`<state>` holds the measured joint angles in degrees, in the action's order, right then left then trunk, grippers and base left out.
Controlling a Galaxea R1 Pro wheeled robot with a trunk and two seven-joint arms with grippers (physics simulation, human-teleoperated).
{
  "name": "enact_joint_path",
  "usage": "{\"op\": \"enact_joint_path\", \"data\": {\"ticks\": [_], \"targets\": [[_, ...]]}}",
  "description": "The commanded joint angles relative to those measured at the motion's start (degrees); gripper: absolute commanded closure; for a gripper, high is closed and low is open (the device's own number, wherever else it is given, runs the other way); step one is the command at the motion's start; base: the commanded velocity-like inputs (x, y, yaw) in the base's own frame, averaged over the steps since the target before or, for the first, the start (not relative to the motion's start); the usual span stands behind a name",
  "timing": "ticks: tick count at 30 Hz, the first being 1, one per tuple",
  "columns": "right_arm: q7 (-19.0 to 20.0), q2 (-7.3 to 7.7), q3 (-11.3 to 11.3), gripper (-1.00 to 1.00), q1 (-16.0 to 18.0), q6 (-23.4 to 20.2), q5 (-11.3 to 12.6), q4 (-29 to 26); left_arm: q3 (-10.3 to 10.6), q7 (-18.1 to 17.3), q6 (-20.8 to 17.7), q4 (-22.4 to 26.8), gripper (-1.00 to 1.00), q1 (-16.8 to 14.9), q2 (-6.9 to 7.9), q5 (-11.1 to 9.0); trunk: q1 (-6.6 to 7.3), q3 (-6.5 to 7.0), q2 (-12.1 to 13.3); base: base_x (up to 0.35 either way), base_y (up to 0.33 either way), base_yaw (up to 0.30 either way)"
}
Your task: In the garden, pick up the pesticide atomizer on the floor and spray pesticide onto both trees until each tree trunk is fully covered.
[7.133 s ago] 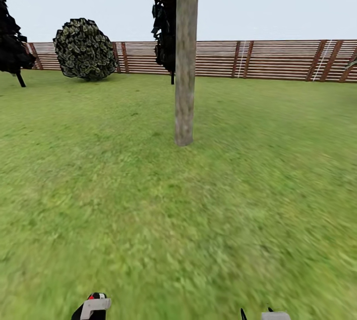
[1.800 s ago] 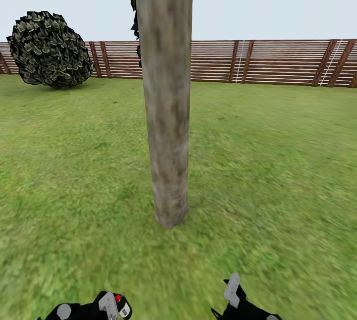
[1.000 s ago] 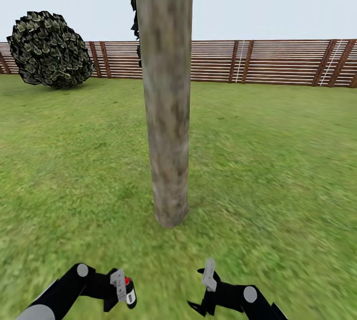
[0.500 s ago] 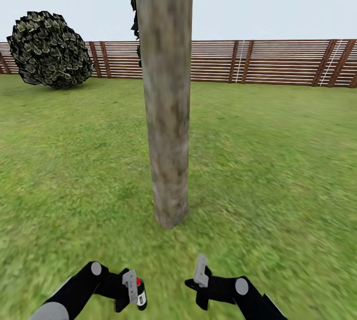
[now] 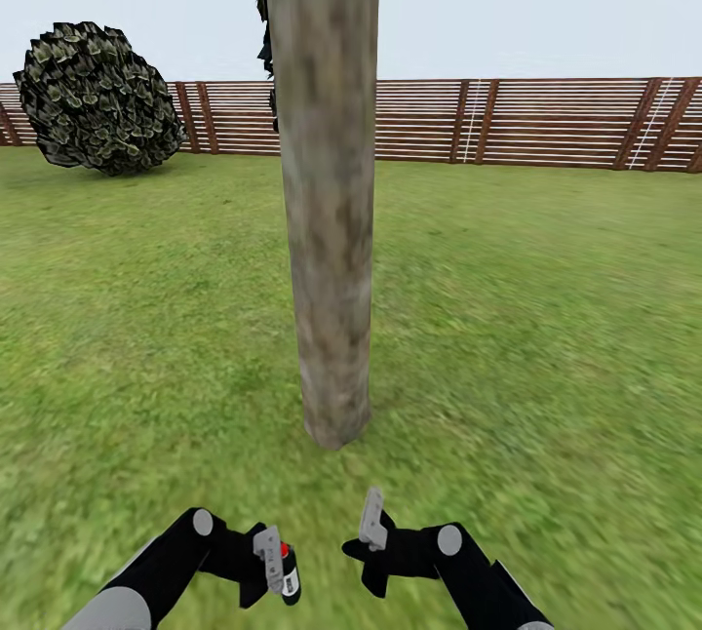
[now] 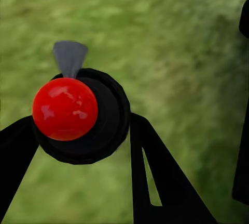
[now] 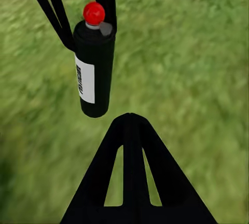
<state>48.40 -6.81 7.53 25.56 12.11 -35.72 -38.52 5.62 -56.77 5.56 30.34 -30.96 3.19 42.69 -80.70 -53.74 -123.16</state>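
Observation:
A thick mottled beige-grey tree trunk rises from the lawn straight ahead, its base just beyond my hands. My left gripper is shut on the pesticide atomizer, a small dark bottle with a red top, held upright low in the head view. In the left wrist view the red top sits between the two black fingers. The right wrist view looks across at the atomizer and its white label. My right gripper is shut with nothing in it, close to the right of the bottle, its fingers meeting at a point.
Green lawn spreads all around. A round dark shrub stands at the back left. The reddish-brown slat fence closes the far side. A dark conifer peeks from behind the trunk.
Over seven seconds the trunk has come much nearer as the view advanced. In the last second both arms reached forward and inward, carrying the atomizer toward the trunk's base.

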Motion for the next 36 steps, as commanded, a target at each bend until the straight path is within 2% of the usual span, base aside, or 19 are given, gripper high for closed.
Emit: {"op": "enact_joint_path", "data": {"ticks": [1,10,12,15,17,31,36], "targets": [[0.1,-0.03,-0.1,1.00,0.0,0.3,-0.6,-0.1,0.2,0.0,0.6,0.1,1.00,-0.1,-0.02,0.4,0.01,-0.05,0.0,0.000,0.000,0.000],[0.2,-0.04,0.1,1.00,0.0,0.4,-0.6,-0.5,0.1,0.0,0.5,0.1,1.00,-0.9,-1.04,0.5,0.01,-0.05,0.0,0.000,0.000,0.000],[0.2,-0.06,1.2,1.00,0.0,0.4,-0.6,-0.5,0.1,0.0,0.4,0.1,1.00,-1.2,-1.17,0.5,0.01,-0.05,0.0,0.000,0.000,0.000],[0.1,-0.06,4.1,1.00,0.0,0.4,-0.5,-0.8,0.1,0.2,0.3,0.1,1.00,-1.4,-1.33,0.5,0.01,-0.05,0.0,0.000,0.000,0.000],[0.1,-0.06,4.7,1.00,0.0,0.3,-0.4,-1.4,0.1,0.2,0.3,0.1,1.00,-1.4,-1.39,0.5,0.01,-0.05,0.0,0.000,0.000,0.000],[0.1,-0.07,5.0,1.00,0.0,0.2,-0.4,-2.3,0.1,-0.4,0.8,0.0,1.00,-1.3,-1.31,0.3,0.01,-0.05,0.0,0.000,0.000,0.000],[0.1,-0.06,5.0,1.00,0.0,0.3,-0.4,-2.3,0.0,-4.3,1.2,0.0,1.00,-1.2,-1.22,0.0,0.01,-0.05,0.0,0.000,0.000,0.000]]}}
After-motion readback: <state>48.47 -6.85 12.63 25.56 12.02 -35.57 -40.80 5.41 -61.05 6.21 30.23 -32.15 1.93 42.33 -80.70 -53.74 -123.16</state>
